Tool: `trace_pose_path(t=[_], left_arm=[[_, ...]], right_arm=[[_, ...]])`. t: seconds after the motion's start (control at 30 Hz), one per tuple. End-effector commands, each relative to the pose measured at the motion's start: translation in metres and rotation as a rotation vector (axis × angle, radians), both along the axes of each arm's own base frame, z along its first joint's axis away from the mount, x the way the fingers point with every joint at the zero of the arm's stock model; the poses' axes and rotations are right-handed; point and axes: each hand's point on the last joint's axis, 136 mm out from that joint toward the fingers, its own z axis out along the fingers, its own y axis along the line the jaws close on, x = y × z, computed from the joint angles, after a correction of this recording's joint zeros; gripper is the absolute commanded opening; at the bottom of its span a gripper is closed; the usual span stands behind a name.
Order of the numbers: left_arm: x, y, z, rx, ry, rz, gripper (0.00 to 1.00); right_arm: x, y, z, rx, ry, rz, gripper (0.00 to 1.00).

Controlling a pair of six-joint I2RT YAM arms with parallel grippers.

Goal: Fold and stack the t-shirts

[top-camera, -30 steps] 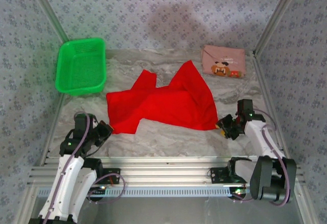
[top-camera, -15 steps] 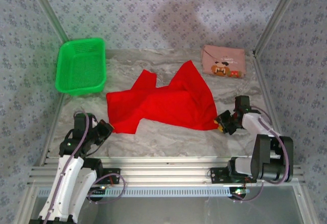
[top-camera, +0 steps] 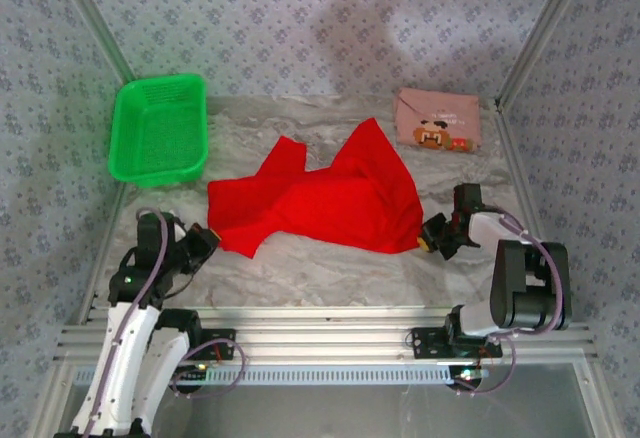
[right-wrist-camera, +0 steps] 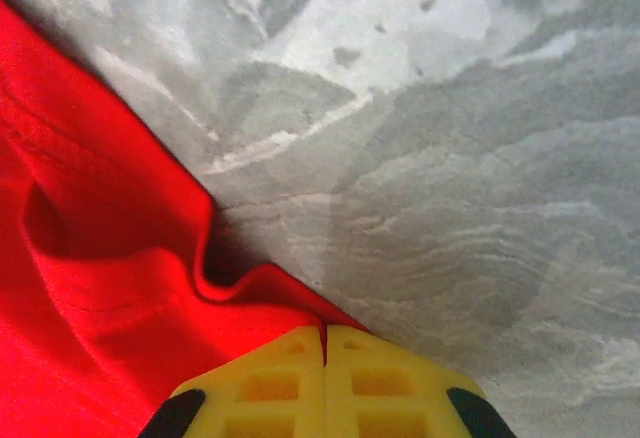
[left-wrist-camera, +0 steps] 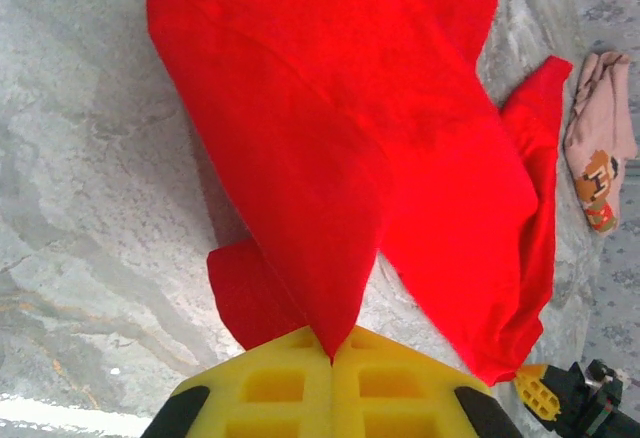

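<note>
Top view. The bright red cloth t-shirt (top-camera: 330,203) lies spread but rumpled across the middle of the grey marbled table (top-camera: 330,268). My left gripper (top-camera: 205,236) sits at its near left corner and my right gripper (top-camera: 428,238) at its near right corner, each touching the cloth. A dusty pink cloth t-shirt with a brown cartoon print (top-camera: 437,123), folded into a small rectangle, lies beyond the red t-shirt's far right edge, apart from it. A green plastic mesh basket (top-camera: 160,80) stands off the red t-shirt's far left side, also apart from it.

Left wrist view. The yellow pads of my left gripper (left-wrist-camera: 332,353) are pressed together with a pointed corner of the red t-shirt (left-wrist-camera: 330,138) pinched between them. A small red flap lies on the table (left-wrist-camera: 80,158) just beside that corner. The pink t-shirt (left-wrist-camera: 600,148) lies past the red t-shirt's far side. My right gripper (left-wrist-camera: 540,390) meets the opposite near corner.

Right wrist view. The pads of my right gripper (right-wrist-camera: 324,343) are closed flat against each other, and the red t-shirt's (right-wrist-camera: 90,288) edge runs into the seam between them, so I judge the edge gripped. The cloth ripples into a small fold just ahead of the pads. Bare table (right-wrist-camera: 450,158) lies alongside the red t-shirt.
</note>
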Motion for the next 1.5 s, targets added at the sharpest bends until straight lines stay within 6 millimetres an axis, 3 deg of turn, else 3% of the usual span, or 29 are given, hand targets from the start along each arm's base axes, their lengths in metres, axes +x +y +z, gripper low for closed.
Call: trace_pose_path(t=[0.0, 0.17, 0.37, 0.47, 0.6, 0.7, 0.77, 0.97, 1.07, 1.13, 1.2, 1.33, 1.4, 1.47], left_arm=[[0.007, 0.002, 0.036, 0.036, -0.086, -0.023, 0.00], [0.018, 0.008, 0.109, 0.113, -0.234, -0.038, 0.00], [0.027, 0.015, 0.245, 0.203, -0.494, -0.036, 0.00], [0.039, 0.007, 0.290, 0.186, -0.557, -0.072, 0.00], [0.057, -0.001, 0.335, 0.156, -0.639, -0.087, 0.00], [0.074, -0.007, 0.352, 0.131, -0.670, -0.106, 0.00], [0.083, -0.009, 0.356, 0.127, -0.682, -0.109, 0.00], [0.121, -0.022, 0.360, 0.074, -0.693, -0.152, 0.00], [0.151, -0.031, 0.375, 0.049, -0.734, -0.174, 0.00], [0.173, -0.040, 0.395, 0.016, -0.772, -0.197, 0.00], [0.198, -0.053, 0.417, -0.029, -0.821, -0.231, 0.00], [0.243, -0.065, 0.474, -0.184, -0.989, -0.236, 0.00], [0.271, -0.052, 0.485, -0.387, -1.028, -0.193, 0.00], [0.277, -0.044, 0.494, -0.409, -1.071, -0.159, 0.00]], right_arm=[[0.008, -0.010, 0.028, -0.055, -0.081, -0.029, 0.00], [0.019, -0.014, 0.135, -0.031, -0.306, -0.008, 0.00], [0.012, -0.012, 0.265, 0.040, -0.559, 0.021, 0.00], [0.008, -0.011, 0.328, 0.044, -0.682, 0.041, 0.00], [0.010, -0.011, 0.388, 0.063, -0.809, 0.029, 0.00], [0.017, -0.008, 0.413, 0.115, -0.861, 0.026, 0.00], [0.021, -0.008, 0.418, 0.127, -0.873, 0.019, 0.00], [0.048, -0.010, 0.398, 0.147, -0.847, 0.015, 0.00], [0.082, -0.013, 0.387, 0.168, -0.844, 0.016, 0.00], [0.107, -0.011, 0.387, 0.175, -0.852, 0.032, 0.00], [0.149, -0.011, 0.391, 0.167, -0.873, 0.062, 0.00], [0.223, -0.009, 0.435, 0.198, -0.982, 0.119, 0.00], [0.246, -0.008, 0.474, 0.214, -1.072, 0.142, 0.00], [0.261, -0.007, 0.515, 0.258, -1.189, 0.148, 0.00]])
